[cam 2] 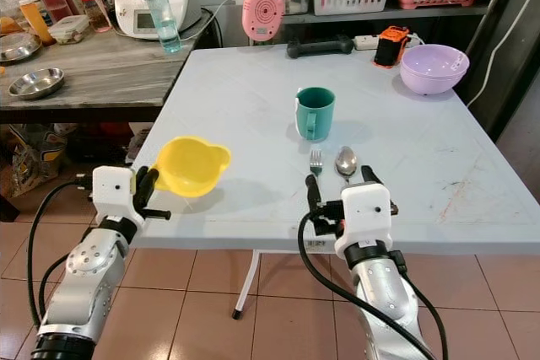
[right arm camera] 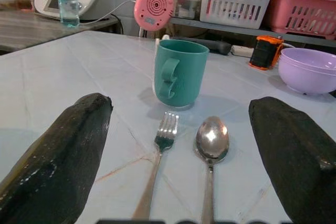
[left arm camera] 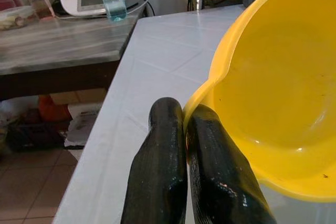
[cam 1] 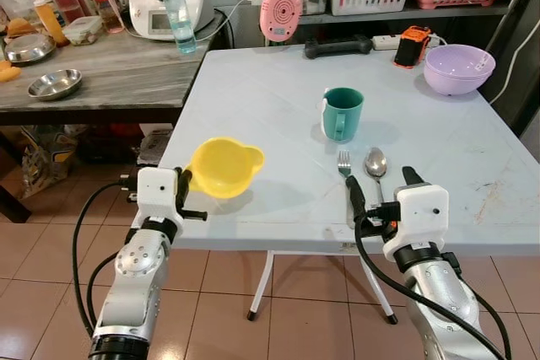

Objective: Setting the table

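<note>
Left end effector [left arm camera: 184,129] pinched on yellow bowl [cam 1: 222,167] rim; right end effector [right arm camera: 184,129] spread wide, empty, fork [right arm camera: 163,140] and spoon [right arm camera: 211,141] between fingers.

A water bottle [cam 1: 179,14] and steel bowl [cam 1: 55,84] sit on the wooden counter [cam 1: 126,73].

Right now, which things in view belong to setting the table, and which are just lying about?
Part of the job:
yellow bowl, rim pinched in the left claw
green mug
fork
spoon
right claw, open, facing the cutlery

Just lying about:
purple bowl
pink speaker
water bottle
steel dish
</note>
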